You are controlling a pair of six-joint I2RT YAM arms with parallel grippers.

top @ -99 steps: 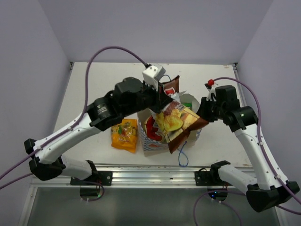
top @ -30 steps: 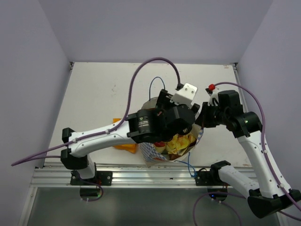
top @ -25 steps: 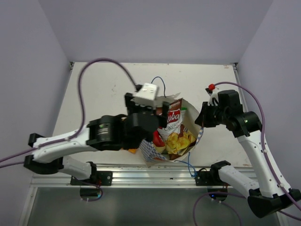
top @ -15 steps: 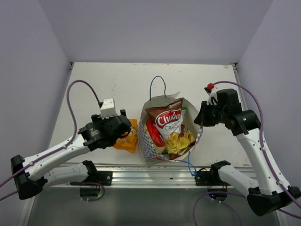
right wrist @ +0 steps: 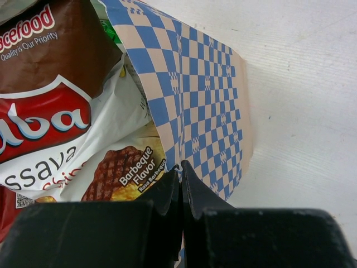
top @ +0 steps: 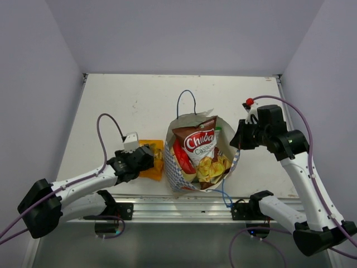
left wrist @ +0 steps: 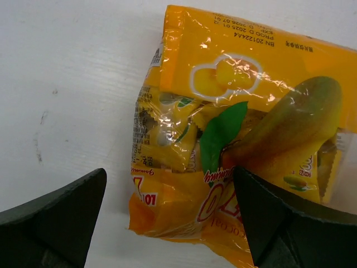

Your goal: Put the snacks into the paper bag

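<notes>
Finds the orange-yellow packet (left wrist: pixel 234 139) flat on the table (top: pixel 128 106), between the widely spread fingers of the left gripper (left wrist: pixel 167 215), contact unclear. Shows the paper bag (top: pixel 177 174) just beside it, with the brown-white Chuba bag (top: pixel 202 142) and red packet (top: pixel 181 157) inside. Pinches the bag's checkered rim in the right gripper (right wrist: pixel 181 187), fingers pressed together.

A robotics lab test cell is showing here. Plain lavender panel walls (top: pixel 184 33) are enclosing a white tabletop (top: pixel 139 95). A white-and-black left robot arm (top: pixel 83 181) and a matching right robot arm (top: pixel 304 167) are sitting bolted to a silver aluminium rail (top: pixel 178 204) along the near edge, and thick purple cables (top: pixel 99 134) are looping from them.
</notes>
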